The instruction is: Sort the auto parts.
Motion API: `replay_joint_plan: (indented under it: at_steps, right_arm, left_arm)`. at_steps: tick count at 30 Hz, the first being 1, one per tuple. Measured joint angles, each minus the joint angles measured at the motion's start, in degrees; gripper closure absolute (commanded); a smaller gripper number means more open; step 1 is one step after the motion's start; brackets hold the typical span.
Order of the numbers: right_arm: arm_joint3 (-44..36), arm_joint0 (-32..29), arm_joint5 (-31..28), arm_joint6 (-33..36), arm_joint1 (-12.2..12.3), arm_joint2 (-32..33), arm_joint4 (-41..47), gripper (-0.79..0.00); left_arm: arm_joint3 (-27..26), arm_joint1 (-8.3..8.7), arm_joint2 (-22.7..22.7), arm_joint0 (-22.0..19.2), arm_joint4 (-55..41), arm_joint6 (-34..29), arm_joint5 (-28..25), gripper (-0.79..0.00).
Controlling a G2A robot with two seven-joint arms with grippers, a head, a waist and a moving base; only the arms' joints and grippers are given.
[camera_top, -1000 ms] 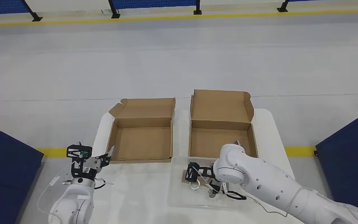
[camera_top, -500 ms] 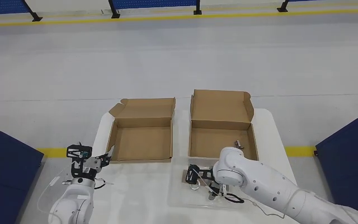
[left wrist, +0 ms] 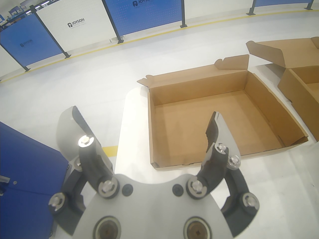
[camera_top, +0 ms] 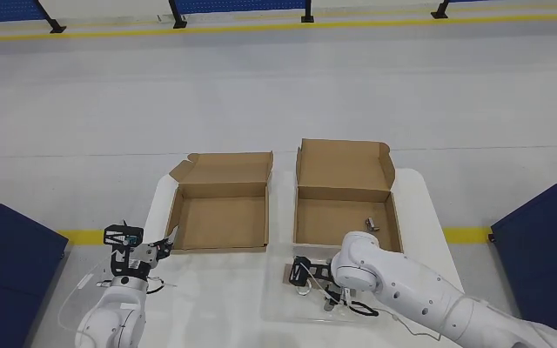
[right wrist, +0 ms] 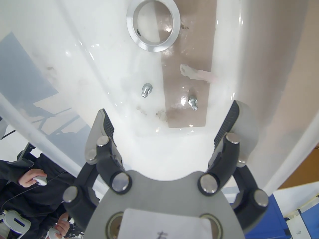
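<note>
The right claw [right wrist: 169,111] hangs open over the clear tray [right wrist: 104,50], which holds 1 metal ring [right wrist: 152,47] and 2 bolts [right wrist: 146,89]. From above, the arm [camera_top: 392,274] hides most of it. The left claw [left wrist: 144,115], also open, is near a cardboard box [left wrist: 199,85].

The left box [left wrist: 211,115] and the right box [camera_top: 344,217] are made of plain brown cardboard, matt and dry-looking, with raw cut edges. The table [left wrist: 261,175] is finished in smooth white with a faint sheen. The tray [right wrist: 261,50] is formed from clear plastic, glossy, streaked with reflections and cloudy smudges. The ring [right wrist: 152,47] is seen as bright machined metal with a satin face. One bolt [right wrist: 146,89] and the other bolt [right wrist: 193,101] are made of shiny metal. On the left gripper [left wrist: 145,113] and the right gripper [right wrist: 169,108], pale brushed-metal fingers [left wrist: 221,130] are lined with black ribbed pads [right wrist: 225,123] and carried on matt black links [right wrist: 107,160].
</note>
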Motion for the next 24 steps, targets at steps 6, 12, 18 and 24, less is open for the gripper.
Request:
replay_joint_plan:
  at_steps: [6, 12, 18, 24]
  right_arm:
    - [1.23, -0.21, 0.73, 0.34, -0.33, 0.11, -0.62, -0.785]
    - [1.99, -0.59, 1.83, 0.2, -0.67, 0.15, -1.69, -0.6]
    - [1.9, -1.43, 3.51, -1.24, -0.7, 0.96, -3.28, -0.403]
    - [0.3, -2.92, 4.84, -2.67, -0.13, 2.87, -5.06, -0.369]
  left_arm:
    - [0.0, 0.0, 0.0, 0.0, 0.0, 0.0, 0.0, -0.785]
    - [0.0, 0.0, 0.0, 0.0, 0.0, 0.0, 0.0, -0.785]
    - [0.0, 0.0, 0.0, 0.0, 0.0, 0.0, 0.0, -0.785]
    - [0.0, 0.0, 0.0, 0.0, 0.0, 0.0, 0.0, -0.785]
